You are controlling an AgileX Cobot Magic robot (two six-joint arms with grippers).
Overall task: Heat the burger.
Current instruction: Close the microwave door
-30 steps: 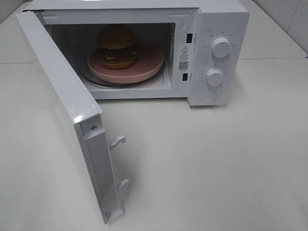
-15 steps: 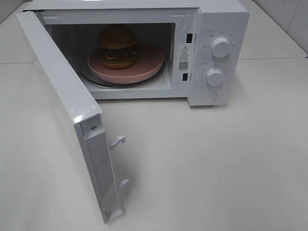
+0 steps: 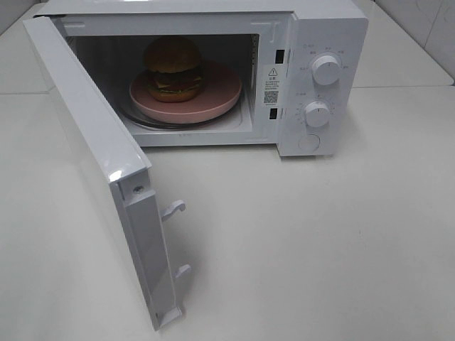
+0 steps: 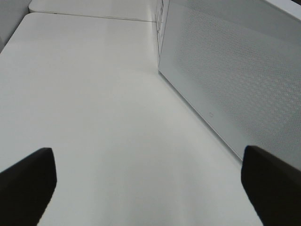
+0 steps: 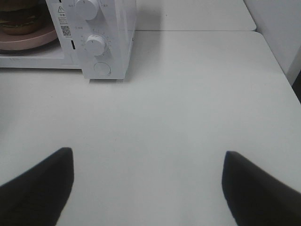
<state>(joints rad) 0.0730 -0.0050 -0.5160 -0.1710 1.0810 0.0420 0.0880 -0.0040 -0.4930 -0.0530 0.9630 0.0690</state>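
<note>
A wide white table [image 3: 320, 234] fills the high view, and a white microwave [image 3: 334, 28] stands at its far edge. The microwave's door [image 3: 85, 135] is swung fully open toward the camera on the left side, with its two latch hooks [image 3: 174, 208] showing on the inner edge. Inside the dark cavity a round pink plate [image 3: 220, 92] rests on the glass turntable, and the burger [image 3: 173, 67] sits on the plate, a little left of its middle, upright with its glossy brown bun on top. On the control panel to the right of the cavity are two white knobs, the upper knob [image 3: 325, 69] above the lower knob [image 3: 317, 114], with a round button [image 3: 308, 142] beneath them. Neither arm appears in the high view. In the left wrist view the left gripper [image 4: 150, 188] is spread wide with nothing between its dark tips, and it looks along the outer face of the open door, near it but not touching. In the right wrist view the right gripper [image 5: 150, 186] is likewise spread wide and empty, over bare table well short of the control panel. Judging from this, loading is done: the burger is in the oven. What appears left is to push the door shut and then turn a knob to start heating
</note>
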